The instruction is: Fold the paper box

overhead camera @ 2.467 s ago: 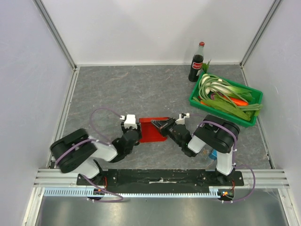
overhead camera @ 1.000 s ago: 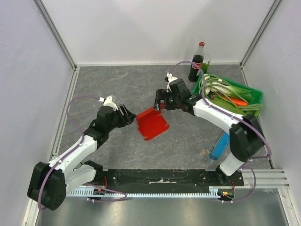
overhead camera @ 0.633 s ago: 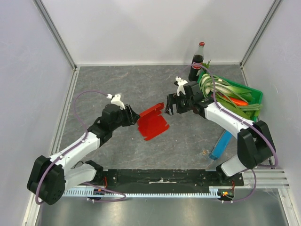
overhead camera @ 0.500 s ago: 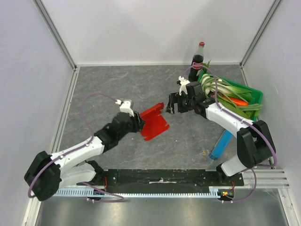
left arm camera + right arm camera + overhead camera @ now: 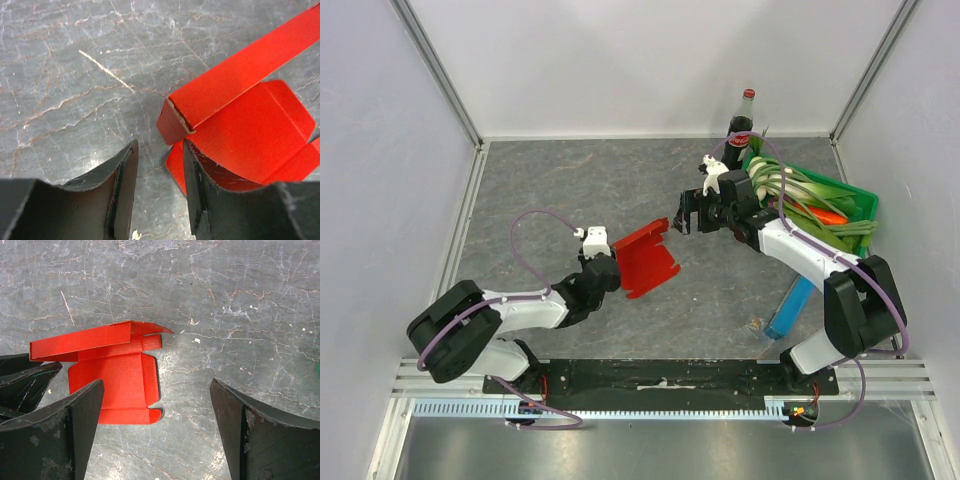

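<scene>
Mid-frame on the white-walled, grey marbled worktop (image 5: 570,180) lies the creased red paper box (image 5: 648,262); left gripper (image 5: 160,146) narrowly parted, right gripper (image 5: 682,224) wide.

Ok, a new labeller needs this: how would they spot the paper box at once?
On the grey table, look between the left gripper and the right gripper. The paper box lies there, partly folded with one wall raised; it alone is bright red.

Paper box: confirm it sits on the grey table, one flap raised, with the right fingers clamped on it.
Wrong on the grip. The paper box sits on the grey table, one flap raised, but the right fingers stand wide open, gripping nothing; the right wrist view shows it.
</scene>
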